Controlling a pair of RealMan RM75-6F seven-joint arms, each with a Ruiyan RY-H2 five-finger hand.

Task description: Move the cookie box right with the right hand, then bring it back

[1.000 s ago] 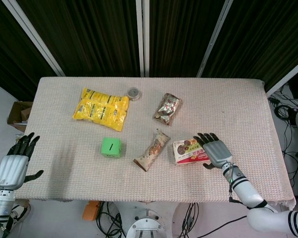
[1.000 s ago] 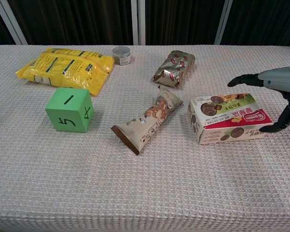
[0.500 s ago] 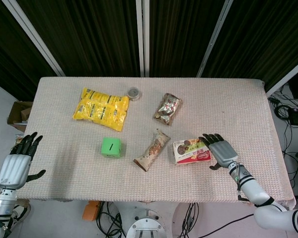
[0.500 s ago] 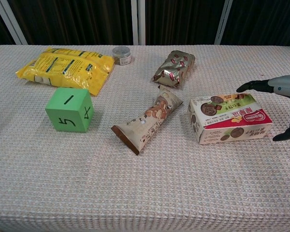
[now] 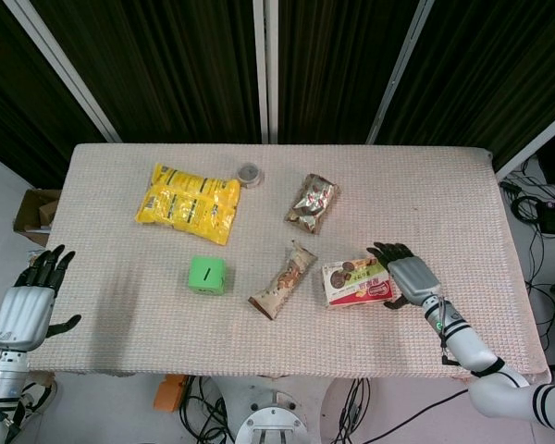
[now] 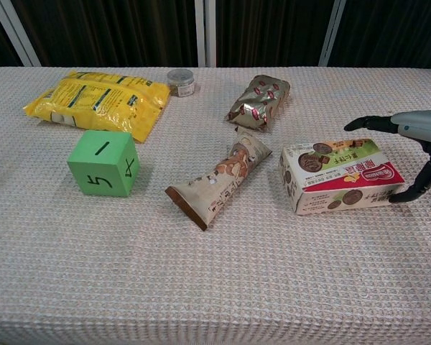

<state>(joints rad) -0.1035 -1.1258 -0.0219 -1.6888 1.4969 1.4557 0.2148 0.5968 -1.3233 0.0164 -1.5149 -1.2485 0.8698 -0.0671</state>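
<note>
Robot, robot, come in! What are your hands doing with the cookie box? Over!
Right hand open at cookie box's right end, no grip. Left hand open, off-table. Box flat. Nothing blocking rightward.

Green cube [image 5: 206,275] marked with black strokes as the landmark on the woven cloth [image 5: 444,194]. Behind it — yellow snack bag [image 5: 188,201], with small round tin [image 5: 249,173] further back-right. Right of it — tan wrapped bar [image 5: 284,279], lying diagonally; shiny brown packet [image 5: 313,202] beyond that.

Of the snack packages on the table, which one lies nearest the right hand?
The cookie box, red and green with cookie pictures: the right hand is at its right end. The brown bar wrapper, the shiny brown pouch and the yellow bag lie farther left.
</note>
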